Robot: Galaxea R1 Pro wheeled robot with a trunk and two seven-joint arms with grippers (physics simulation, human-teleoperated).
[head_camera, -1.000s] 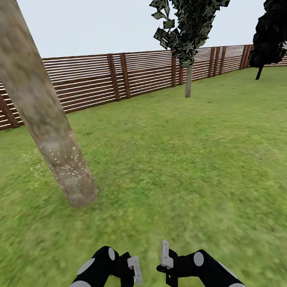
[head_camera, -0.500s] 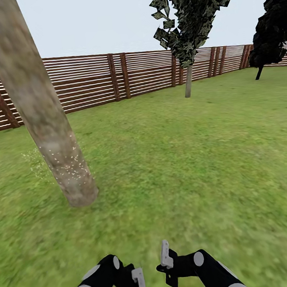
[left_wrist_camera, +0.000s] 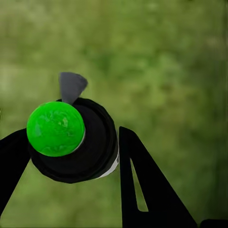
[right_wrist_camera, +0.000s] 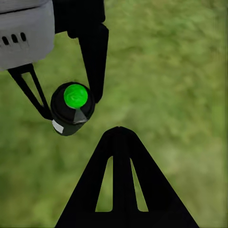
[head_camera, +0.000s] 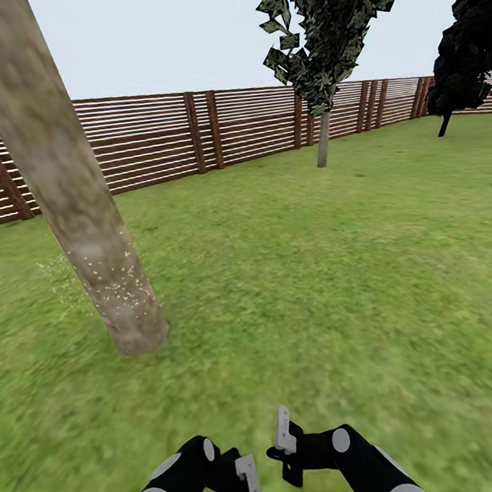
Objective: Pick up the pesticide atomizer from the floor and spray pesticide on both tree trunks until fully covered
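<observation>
Left gripper (left_wrist_camera: 71,156) pinching round black atomizer (left_wrist_camera: 90,147), glossy green top; right gripper (right_wrist_camera: 118,137) empty.

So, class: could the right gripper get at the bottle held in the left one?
Probably yes: the bottle hangs close ahead, nothing between them, though the left gripper has fingers flanking it and the right gripper looks shut.

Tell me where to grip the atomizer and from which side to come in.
Grip the atomizer by its round dark body, below the green top, with one finger on each flank, as the left gripper does. The body looks like a plain cylinder, so parallel fingers should seat well there. Coming from the sides likely leaves the top and the grey nozzle uncovered for spraying.
</observation>
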